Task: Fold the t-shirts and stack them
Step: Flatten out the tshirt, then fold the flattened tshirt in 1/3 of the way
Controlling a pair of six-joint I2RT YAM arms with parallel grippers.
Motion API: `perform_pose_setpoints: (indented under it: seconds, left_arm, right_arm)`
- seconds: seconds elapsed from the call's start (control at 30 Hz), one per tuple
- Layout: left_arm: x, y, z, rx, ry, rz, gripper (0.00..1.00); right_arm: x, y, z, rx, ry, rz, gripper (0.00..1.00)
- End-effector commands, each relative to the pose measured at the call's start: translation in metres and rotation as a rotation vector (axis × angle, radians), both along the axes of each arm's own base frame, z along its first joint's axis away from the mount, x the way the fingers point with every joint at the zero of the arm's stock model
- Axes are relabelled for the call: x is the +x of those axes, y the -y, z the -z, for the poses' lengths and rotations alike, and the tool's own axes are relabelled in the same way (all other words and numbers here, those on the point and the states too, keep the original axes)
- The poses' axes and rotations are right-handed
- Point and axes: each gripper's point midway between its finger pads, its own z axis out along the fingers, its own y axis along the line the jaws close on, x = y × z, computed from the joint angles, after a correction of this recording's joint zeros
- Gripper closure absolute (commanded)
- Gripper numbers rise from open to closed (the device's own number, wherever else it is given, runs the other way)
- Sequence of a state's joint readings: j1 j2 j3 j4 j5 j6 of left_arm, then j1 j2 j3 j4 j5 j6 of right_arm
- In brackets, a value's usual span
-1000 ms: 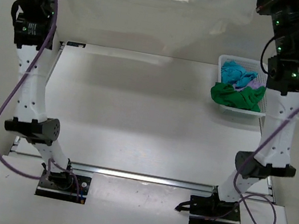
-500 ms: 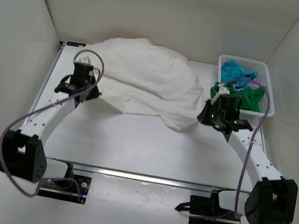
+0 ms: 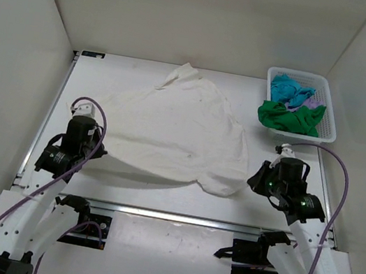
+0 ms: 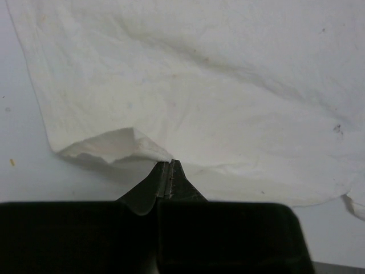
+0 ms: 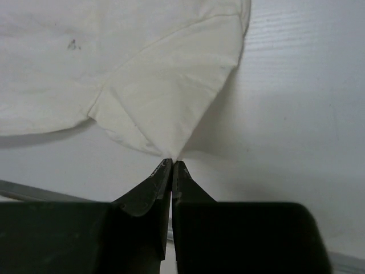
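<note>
The large cream-white t-shirt [image 3: 178, 125] lies spread over the middle of the table. My left gripper [image 3: 99, 150] is shut on its near left corner; the left wrist view shows the cloth [image 4: 188, 85] pinched at the fingertips [image 4: 169, 164]. My right gripper [image 3: 253, 180] is shut on its near right corner, and the right wrist view shows the cloth [image 5: 165, 97] drawn to a point between the fingertips [image 5: 173, 162]. The green t-shirt [image 3: 289, 118], turquoise-blue t-shirt [image 3: 287, 88] and pale lilac t-shirt [image 3: 310, 99] lie bunched in the basket.
The white lattice basket [image 3: 329, 131] stands at the back right of the table. White walls close in the table on the left, back and right. A metal rail [image 3: 176, 217] runs along the near edge in front of the arm bases.
Both arms have come down from high up and pulled towards the near edge, drawing the cream-white t-shirt down and flat onto the table.
</note>
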State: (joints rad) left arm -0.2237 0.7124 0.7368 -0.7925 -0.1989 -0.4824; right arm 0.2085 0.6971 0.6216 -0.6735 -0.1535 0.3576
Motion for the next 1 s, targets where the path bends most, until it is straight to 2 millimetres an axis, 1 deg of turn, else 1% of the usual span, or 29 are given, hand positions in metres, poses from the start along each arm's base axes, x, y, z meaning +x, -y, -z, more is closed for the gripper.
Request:
perform_pose_setpoints:
  seconds: [0.0,0.03,0.1,0.17,0.2,0.27,0.3,0.33,0.37,0.4,0.43,0.47,0.5,0.53,0.57,0.6,0.63,0.67,0.7,0.73,0.77,0.8,0.87,0.9,0.97]
  left_arm:
    - [-0.021,-0.010,-0.008,0.030,-0.059,-0.018,1.00]
    - [-0.024,-0.009,-0.008,0.020,-0.070,-0.017,1.00]
    - [-0.037,-0.013,0.001,0.010,-0.123,-0.038,1.00]
    - [-0.046,-0.013,0.007,-0.039,-0.140,-0.067,1.00]
    - [-0.054,-0.014,0.014,-0.041,-0.168,-0.076,1.00]
    - [-0.057,-0.019,0.017,-0.076,-0.165,-0.132,1.00]
    - [-0.058,-0.019,0.015,-0.087,-0.166,-0.142,1.00]
    - [-0.057,-0.020,0.011,-0.092,-0.162,-0.155,1.00]
    - [-0.053,-0.023,0.004,-0.080,-0.142,-0.168,1.00]
    - [-0.051,-0.025,0.000,-0.063,-0.152,-0.172,1.00]
    - [-0.052,-0.027,0.000,-0.053,-0.162,-0.178,1.00]
    - [-0.048,-0.028,-0.003,-0.040,-0.168,-0.184,1.00]
    - [-0.047,-0.029,-0.004,-0.024,-0.182,-0.183,1.00]
    - [-0.046,-0.028,-0.004,-0.026,-0.193,-0.184,1.00]
    - [-0.045,-0.025,-0.003,-0.033,-0.202,-0.173,1.00]
    - [-0.046,-0.024,0.004,-0.048,-0.227,-0.187,1.00]
    - [-0.045,-0.022,0.008,-0.058,-0.235,-0.180,1.00]
    - [-0.046,-0.021,0.013,-0.062,-0.247,-0.185,1.00]
    - [-0.048,-0.022,0.019,-0.051,-0.275,-0.186,1.00]
    - [-0.046,-0.021,0.020,-0.056,-0.276,-0.190,1.00]
    - [-0.047,-0.021,0.020,-0.051,-0.285,-0.187,1.00]
    - [-0.045,-0.023,0.019,-0.047,-0.283,-0.200,1.00]
    - [-0.044,-0.027,0.017,-0.022,-0.287,-0.207,1.00]
    - [-0.044,-0.027,0.015,-0.014,-0.290,-0.203,1.00]
    - [-0.043,-0.028,0.016,-0.005,-0.298,-0.210,1.00]
  right_arm:
    - [-0.027,0.004,-0.011,0.028,-0.052,0.050,0.99]
    - [-0.031,0.004,-0.015,0.027,-0.051,0.050,0.99]
    - [-0.042,0.006,-0.018,0.035,-0.077,0.065,1.00]
    - [-0.046,0.007,-0.022,0.034,-0.060,0.055,1.00]
    - [-0.044,0.008,-0.021,0.026,-0.064,0.055,1.00]
    - [-0.031,0.009,-0.036,0.016,-0.026,0.049,0.99]
    - [-0.021,0.011,-0.040,0.013,-0.015,0.050,1.00]
    - [-0.012,0.009,-0.051,0.016,0.017,0.043,1.00]
    - [0.000,0.013,-0.059,0.008,0.028,0.056,1.00]
    - [0.015,0.008,-0.070,0.007,0.054,0.043,1.00]
    - [0.024,0.006,-0.076,0.001,0.086,0.039,0.99]
    - [0.039,0.004,-0.080,-0.015,0.095,0.037,1.00]
    - [0.051,0.000,-0.082,-0.023,0.083,0.021,1.00]
    - [0.063,-0.003,-0.079,-0.034,0.076,0.004,1.00]
    - [0.073,-0.004,-0.086,-0.046,0.100,0.001,0.99]
    - [0.083,-0.010,-0.079,-0.046,0.079,-0.012,1.00]
    - [0.096,-0.011,-0.080,-0.053,0.079,-0.015,1.00]
    - [0.104,-0.012,-0.084,-0.049,0.091,-0.018,0.99]
    - [0.115,-0.015,-0.081,-0.050,0.075,-0.026,1.00]
    - [0.131,-0.012,-0.085,-0.055,0.088,-0.016,1.00]
    - [0.140,-0.013,-0.075,-0.062,0.058,-0.024,1.00]
    - [0.152,-0.016,-0.092,-0.058,0.095,-0.027,1.00]
    - [0.178,-0.021,-0.096,-0.068,0.095,-0.034,1.00]
    - [0.182,-0.024,-0.101,-0.066,0.102,-0.051,1.00]
    - [0.208,-0.032,-0.106,-0.067,0.114,-0.067,1.00]
